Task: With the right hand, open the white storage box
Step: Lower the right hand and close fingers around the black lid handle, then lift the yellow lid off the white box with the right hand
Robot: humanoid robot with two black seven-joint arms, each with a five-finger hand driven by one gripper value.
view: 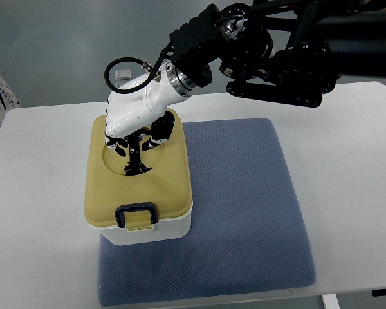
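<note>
The white storage box (pixel 151 230) stands on the left part of a blue-grey mat, capped by a tan lid (pixel 167 187) that lies flat and closed. A dark blue latch (pixel 136 214) sits at the lid's front edge. My right hand (pixel 137 147), white with dark fingertips, reaches down from the upper right into the round recess in the lid. Its fingers curl on either side of a thin dark handle (pixel 137 166) in that recess. The palm hides the back of the recess. My left arm does not show.
The blue-grey mat (pixel 244 206) covers the middle of a white table (pixel 354 193). My black right forearm (pixel 276 58) crosses the top of the picture. A small grey object (pixel 123 74) shows beyond the table's back edge, inside a loop of black cable.
</note>
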